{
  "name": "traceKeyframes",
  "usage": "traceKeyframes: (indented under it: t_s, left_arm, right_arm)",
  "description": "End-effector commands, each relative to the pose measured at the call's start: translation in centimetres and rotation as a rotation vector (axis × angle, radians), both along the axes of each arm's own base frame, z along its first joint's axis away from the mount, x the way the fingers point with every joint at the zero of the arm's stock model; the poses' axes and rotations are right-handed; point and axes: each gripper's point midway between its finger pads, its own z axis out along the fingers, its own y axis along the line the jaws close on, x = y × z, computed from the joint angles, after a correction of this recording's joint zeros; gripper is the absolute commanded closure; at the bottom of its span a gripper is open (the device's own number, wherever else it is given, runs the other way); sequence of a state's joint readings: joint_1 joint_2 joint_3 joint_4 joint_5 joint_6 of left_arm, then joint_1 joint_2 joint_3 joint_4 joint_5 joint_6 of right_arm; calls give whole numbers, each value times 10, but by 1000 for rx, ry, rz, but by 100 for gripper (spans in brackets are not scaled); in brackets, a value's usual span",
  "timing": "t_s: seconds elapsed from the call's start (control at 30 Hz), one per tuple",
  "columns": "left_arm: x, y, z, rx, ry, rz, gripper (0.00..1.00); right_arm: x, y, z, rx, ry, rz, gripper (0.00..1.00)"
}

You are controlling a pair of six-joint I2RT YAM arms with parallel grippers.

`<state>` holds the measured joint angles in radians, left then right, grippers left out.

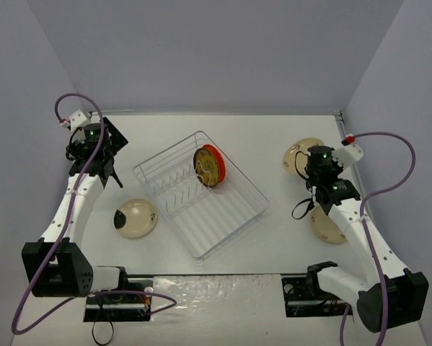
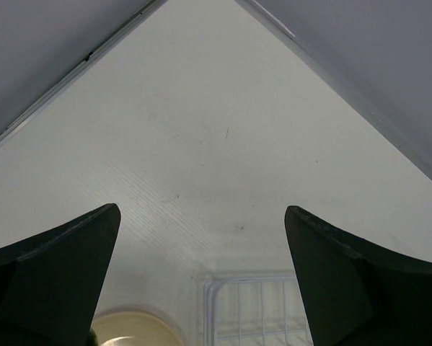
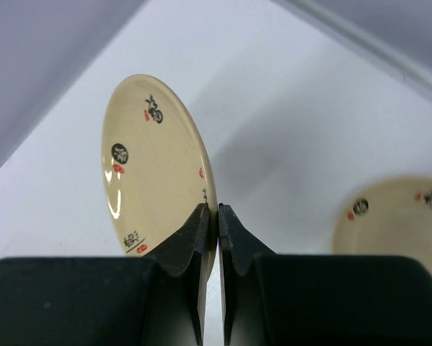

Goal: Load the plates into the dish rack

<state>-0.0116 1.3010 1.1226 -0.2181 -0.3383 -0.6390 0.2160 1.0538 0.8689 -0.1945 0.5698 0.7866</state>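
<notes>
Cream plate held up in the air over the right of the white surface, rim pinched in the right gripper; orange-red plate upright in the central dish rack; left gripper spread wide; pale lilac walls around

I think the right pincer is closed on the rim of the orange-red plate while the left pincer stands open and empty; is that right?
Not quite. The right wrist view shows the right pincer shut on the rim of a cream plate with dark marks; the orange-red plate stands in the dish rack. The left pincer is indeed open and empty.
</notes>
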Motion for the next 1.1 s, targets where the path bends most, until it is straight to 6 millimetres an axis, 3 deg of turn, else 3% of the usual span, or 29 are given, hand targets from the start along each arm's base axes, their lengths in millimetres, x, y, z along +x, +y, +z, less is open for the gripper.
traceKeyframes:
  t_s: [0.0, 0.1, 0.17, 0.27, 0.33, 0.4, 0.5, 0.7, 0.97, 1.07]
  left_arm:
    - [-3, 3, 35, -6, -77, 17, 3]
    - [-13, 6, 27, -14, -59, 39, 3]
    - [-19, 6, 23, -16, -50, 47, 3]
    - [-33, 9, 17, -22, -31, 72, 3]
    - [-40, 11, 13, -20, -16, 85, 3]
    - [-50, 12, 12, -16, -5, 89, 3]
    - [-59, 14, 11, -16, -4, 110, 3]
    - [-71, 14, 9, -18, -13, 111, 3]
    - [-80, 16, -6, -12, 42, 120, 3]
    - [-81, 16, -9, -13, 47, 124, 3]
  right_arm:
    - [40, 19, 125, -348, -222, 50, 100]
    - [58, 56, 177, -527, -303, 221, 100]
    - [68, 97, 208, -635, -381, 408, 100]
    - [68, 154, 228, -829, -403, 623, 100]
    - [59, 203, 221, -918, -386, 737, 100]
    - [51, 238, 214, -1030, -361, 822, 100]
    - [52, 267, 211, -1091, -348, 885, 100]
    - [51, 320, 184, -1178, -334, 1055, 100]
    - [67, 349, 139, -1222, -246, 1122, 100]
    - [68, 356, 135, -1192, -248, 1140, 100]
